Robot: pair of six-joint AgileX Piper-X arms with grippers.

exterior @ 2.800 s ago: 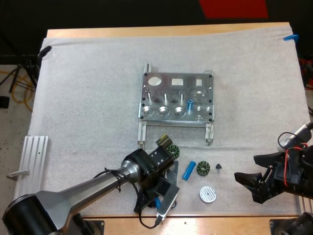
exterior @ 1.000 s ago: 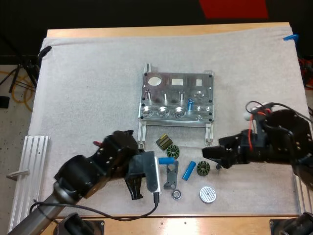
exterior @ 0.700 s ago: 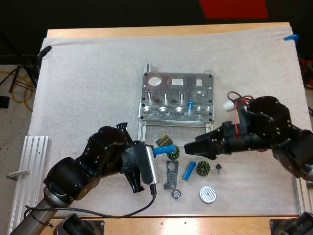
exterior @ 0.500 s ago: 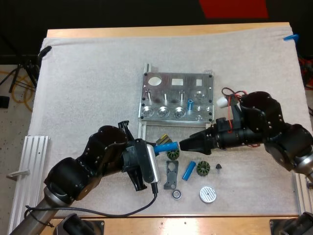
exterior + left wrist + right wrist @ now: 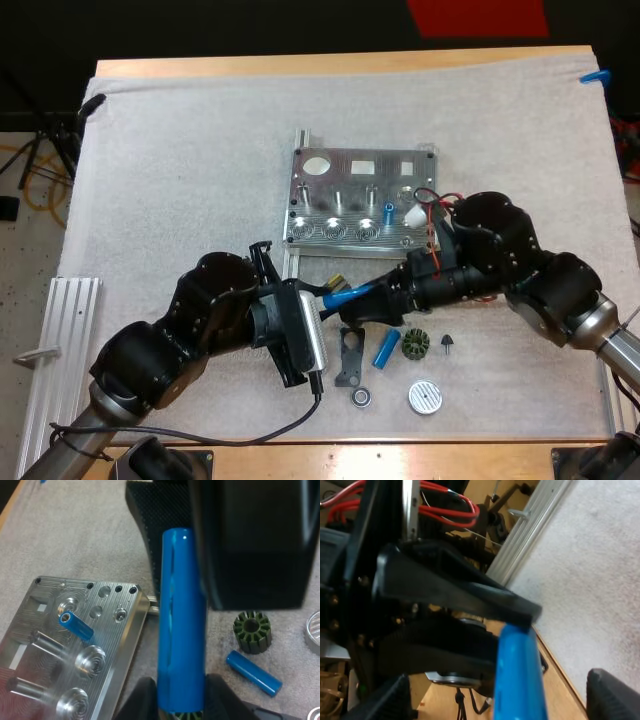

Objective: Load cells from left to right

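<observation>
My left gripper (image 5: 322, 298) is shut on a blue cylinder (image 5: 340, 293), held just in front of the metal fixture (image 5: 350, 165). In the left wrist view the cylinder (image 5: 181, 620) stands up from between my left fingers (image 5: 142, 702). My right gripper (image 5: 368, 300) has come in from the right and is open, its fingers on either side of the cylinder's free end without pressing on it. In the right wrist view the cylinder (image 5: 520, 675) sits between the spread right fingers (image 5: 395, 700). One blue cell (image 5: 388, 212) stands in the fixture's right part. A second loose blue cylinder (image 5: 386, 347) lies on the mat.
A dark stator (image 5: 416, 344), a small black cone (image 5: 447, 343), a black bracket (image 5: 348, 358), a bearing (image 5: 361, 397) and a silver disc (image 5: 424, 397) lie on the mat in front of the fixture. An aluminium rail (image 5: 65, 330) lies at the mat's left edge.
My left gripper has picked the blue cylinder up off the mat and raised it. My right arm has swung left until its open fingers flank the cylinder's end.
</observation>
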